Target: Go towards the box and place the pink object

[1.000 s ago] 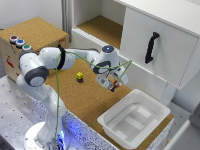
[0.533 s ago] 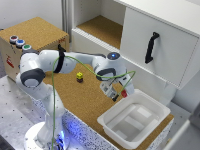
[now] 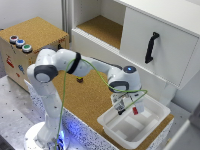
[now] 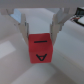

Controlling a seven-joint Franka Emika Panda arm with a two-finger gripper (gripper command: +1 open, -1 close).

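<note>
A: Largest items first?
B: White cabinet (image 3: 150,40), far side, black handle (image 3: 151,46) on its door, open cork-floored shelf to the exterior view's left of it. Then the desk (image 3: 95,100), cork-topped. Then the arm (image 3: 75,67), white, reaching from its base at the near left out to the right.

A: Next?
B: Brown box (image 3: 30,42) with coloured buttons, far left. Then the box (image 3: 137,125), a shallow white bin, near right corner of the desk.

A: And the end effector?
B: End effector (image 3: 126,109), above the bin's far-left part, pointing down. Fingers (image 4: 57,27) closed on the pink object (image 4: 40,48), one against each side.

A: That object's place?
B: Held over the bin's white floor, off it as far as the wrist view shows. Reddish-pink cube, dark marking on its face.

A: Smallest?
B: A small yellow and black object (image 3: 79,79), on the desk, behind the arm.
</note>
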